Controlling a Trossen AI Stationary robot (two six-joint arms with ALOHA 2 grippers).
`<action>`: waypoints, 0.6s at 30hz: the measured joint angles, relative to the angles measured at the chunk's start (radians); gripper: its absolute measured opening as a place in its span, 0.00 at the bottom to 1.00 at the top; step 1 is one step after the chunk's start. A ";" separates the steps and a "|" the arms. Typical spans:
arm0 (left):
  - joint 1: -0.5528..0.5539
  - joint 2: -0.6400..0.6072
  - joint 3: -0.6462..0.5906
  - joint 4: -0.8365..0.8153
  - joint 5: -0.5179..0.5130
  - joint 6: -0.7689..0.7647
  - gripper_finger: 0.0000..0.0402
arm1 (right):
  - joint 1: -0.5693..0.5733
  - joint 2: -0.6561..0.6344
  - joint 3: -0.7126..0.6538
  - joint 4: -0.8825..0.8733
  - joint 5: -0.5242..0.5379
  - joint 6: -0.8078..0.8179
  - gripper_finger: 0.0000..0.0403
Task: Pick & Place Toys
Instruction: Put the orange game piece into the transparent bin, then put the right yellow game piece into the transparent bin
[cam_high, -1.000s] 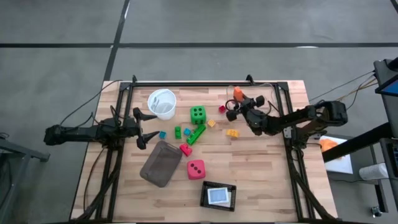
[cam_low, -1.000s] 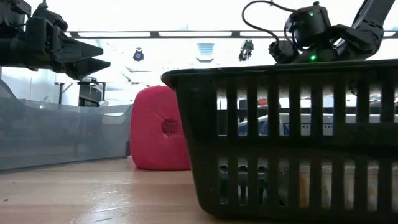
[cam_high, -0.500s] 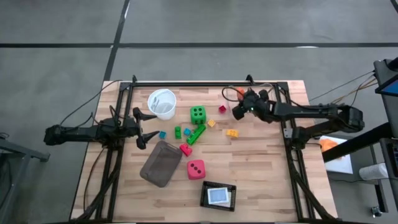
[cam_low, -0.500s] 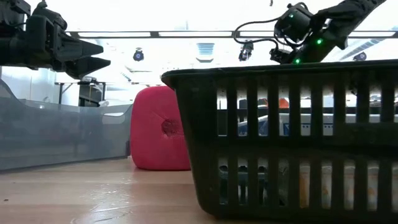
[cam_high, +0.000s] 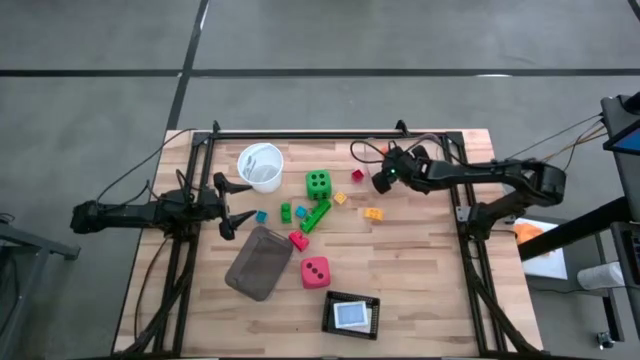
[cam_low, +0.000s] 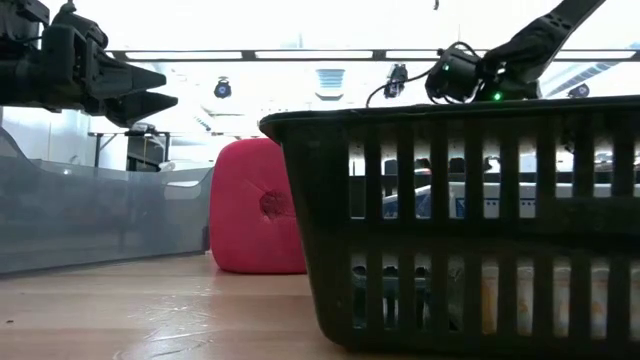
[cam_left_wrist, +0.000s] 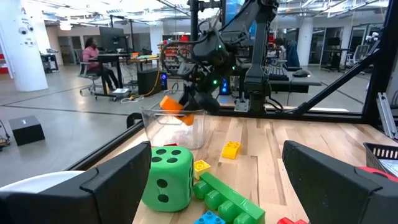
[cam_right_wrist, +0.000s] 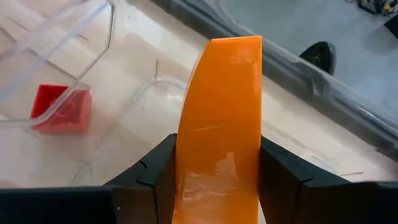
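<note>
An orange brick (cam_right_wrist: 219, 124) is being clamped upright between the right gripper (cam_high: 381, 178) jaws, the clear box (cam_right_wrist: 56, 68) lying just beyond; the left gripper (cam_high: 228, 206) is being held open, empty, well apart.

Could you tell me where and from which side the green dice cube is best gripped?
Grip the green dice cube across two opposite flat side faces, probably coming straight down from above. It sits square on the table with its top free, and the open left gripper waits nearby. The long green brick lies close to one side, so I would choose the clearer faces.
</note>
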 joint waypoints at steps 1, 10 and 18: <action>0.000 0.000 0.000 0.000 0.000 0.000 0.90 | 0.000 0.008 0.002 -0.001 -0.001 0.000 0.43; 0.000 0.000 0.000 0.000 0.000 -0.002 0.90 | 0.000 -0.005 0.024 -0.002 -0.029 0.000 0.78; 0.000 0.000 0.000 -0.002 0.000 -0.002 0.90 | 0.013 -0.091 0.033 0.000 -0.137 -0.009 0.81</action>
